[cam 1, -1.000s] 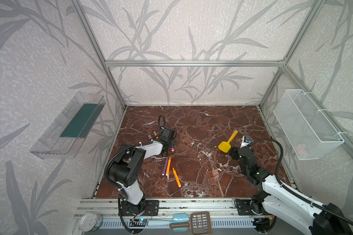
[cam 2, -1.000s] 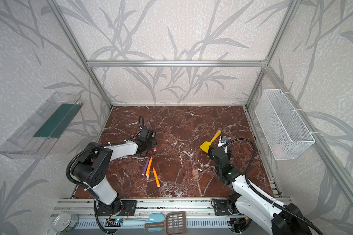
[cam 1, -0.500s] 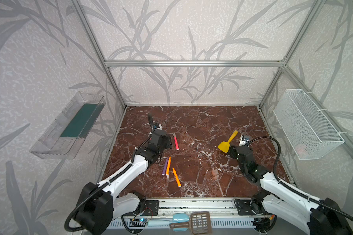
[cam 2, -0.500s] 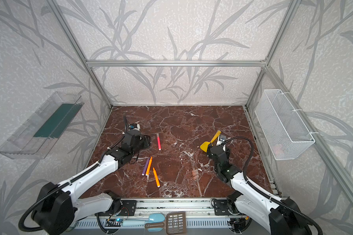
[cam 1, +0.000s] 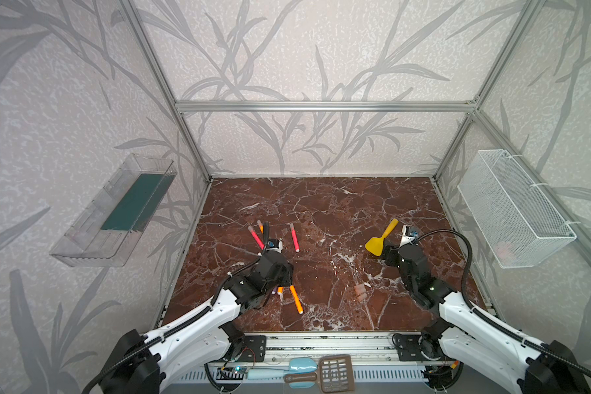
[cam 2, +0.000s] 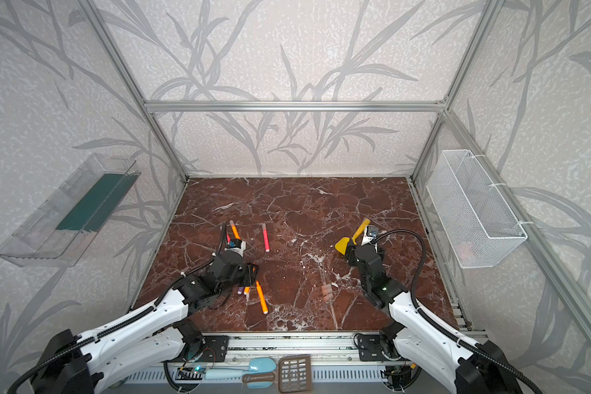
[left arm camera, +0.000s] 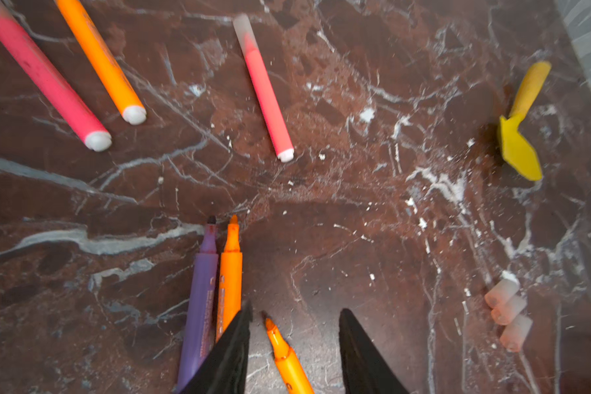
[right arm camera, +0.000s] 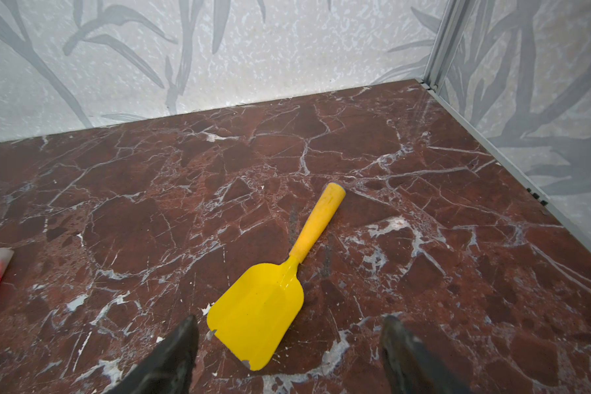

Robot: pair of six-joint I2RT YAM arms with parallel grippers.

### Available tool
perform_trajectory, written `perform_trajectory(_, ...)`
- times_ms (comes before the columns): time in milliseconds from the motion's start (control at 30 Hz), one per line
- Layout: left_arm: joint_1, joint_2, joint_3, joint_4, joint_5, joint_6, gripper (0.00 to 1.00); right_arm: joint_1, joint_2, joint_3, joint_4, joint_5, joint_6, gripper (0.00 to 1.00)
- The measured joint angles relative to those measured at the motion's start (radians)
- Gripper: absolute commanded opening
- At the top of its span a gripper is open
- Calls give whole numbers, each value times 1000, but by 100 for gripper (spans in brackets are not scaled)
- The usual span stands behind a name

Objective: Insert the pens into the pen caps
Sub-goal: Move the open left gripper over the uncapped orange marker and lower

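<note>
Left gripper (left arm camera: pixel 296 307), fingers spread, straddles an orange pen (left arm camera: pixel 285 354).
Right gripper (right arm camera: pixel 290 319) spread by yellow spatula (right arm camera: pixel 260 307); purple pen (left arm camera: pixel 202 307) print unreadable.

We count six pens (left arm camera: pixel 267 95) on the desk (left arm camera: pixel 321 238): three orange, two red-pink, one purple. Three loose pen caps (left arm camera: pixel 507 314) lie between the left tool (left arm camera: pixel 297 307) and the right tool (right arm camera: pixel 290 319); one yellow spatula (right arm camera: pixel 258 317) lies just ahead of the right tool.

Illumination bright, even, diffuse — shadows soft. Both top views bow at the edges; left wrist view blurred close up.
</note>
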Motion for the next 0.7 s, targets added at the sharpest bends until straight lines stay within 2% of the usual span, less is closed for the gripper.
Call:
perform_trajectory(300, -84, 168, -12, 13, -83, -47, 42, 0, -51, -34, 0, -44, -12, 81)
perform_trajectory(700, -92, 167, 10, -19, -184, -66, 42, 0, -34, -52, 7, -47, -19, 81)
